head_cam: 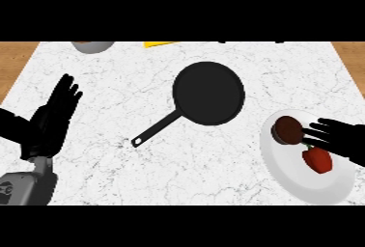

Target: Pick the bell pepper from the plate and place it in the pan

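Head view: I see my right hand (341, 140) over the white plate (288, 178), fingers spread and released, tips beside a brown round item (288, 129). The red bell pepper (318, 160) lies on the plate just under that hand. The black pan (208, 93) sits mid-counter, apart. My left hand (55, 112) rests open at the left.

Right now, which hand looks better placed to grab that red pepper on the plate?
The right hand. It hovers over the plate beside the bell pepper, while the left hand rests open across the counter.
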